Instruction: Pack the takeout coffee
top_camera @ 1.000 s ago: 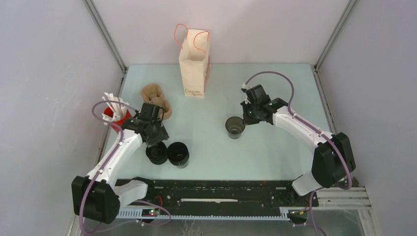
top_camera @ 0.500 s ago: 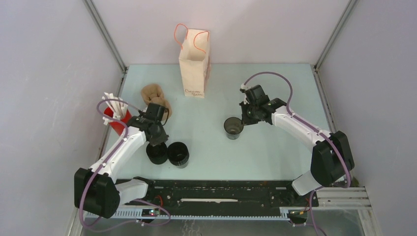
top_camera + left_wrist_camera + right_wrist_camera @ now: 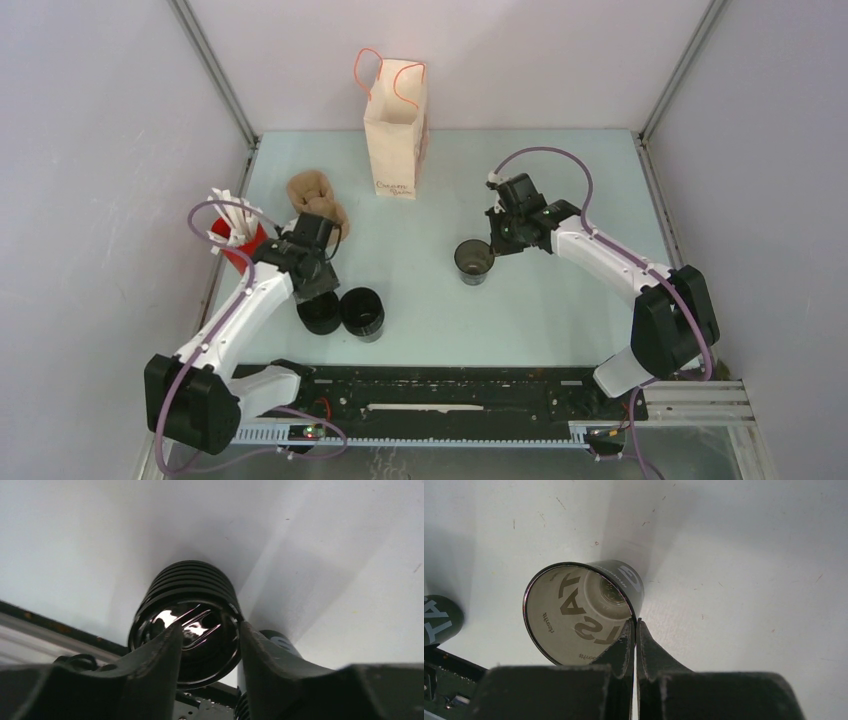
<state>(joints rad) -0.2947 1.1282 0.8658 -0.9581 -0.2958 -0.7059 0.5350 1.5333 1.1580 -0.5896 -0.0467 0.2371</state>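
Observation:
Two black open coffee cups stand side by side at the front left, one [image 3: 320,312] under my left gripper [image 3: 312,283] and one [image 3: 362,313] to its right. In the left wrist view the ribbed cup with its shiny inside [image 3: 187,605] lies just beyond my left gripper [image 3: 209,632], whose jaws stand apart over the rim. A third dark cup [image 3: 474,259], also open, stands mid-table. My right gripper [image 3: 493,243] is shut on its rim; in the right wrist view the fingers [image 3: 635,625] pinch the cup's wall [image 3: 574,610].
A paper bag [image 3: 395,130] with orange handles stands at the back centre. The brown pulp carrier [image 3: 312,197] lies at the left, and the red cup with white sticks [image 3: 234,240] stands by the left wall. A black rail [image 3: 440,395] runs along the near edge.
My left gripper has shifted slightly above the left cup, which has stayed put. My right gripper has nudged a little to the left with the third cup.

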